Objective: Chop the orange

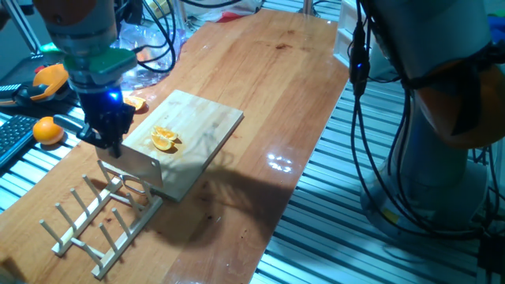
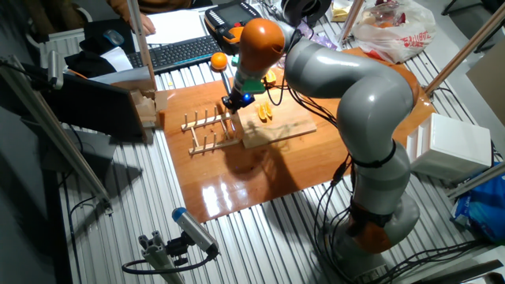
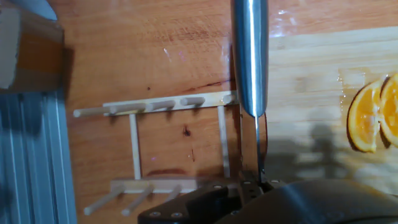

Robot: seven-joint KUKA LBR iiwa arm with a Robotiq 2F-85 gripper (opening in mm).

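The orange (image 1: 164, 139) lies as a small cluster of cut wedges on the wooden cutting board (image 1: 201, 126). It also shows in the other fixed view (image 2: 265, 112) and at the right edge of the hand view (image 3: 367, 118). My gripper (image 1: 113, 142) is shut on a knife (image 1: 134, 164) with a flat steel blade. The blade hangs at the board's near left edge, to the left of the orange and apart from it. In the hand view the knife (image 3: 250, 56) is edge-on, over the line between the table and the board.
A wooden peg rack (image 1: 99, 217) lies just beside the board under the knife. A whole round orange (image 1: 47, 130) sits at the table's left edge, by a keyboard. More orange pieces (image 1: 134, 102) lie off the board behind the gripper. Plastic bags and cables crowd the far left.
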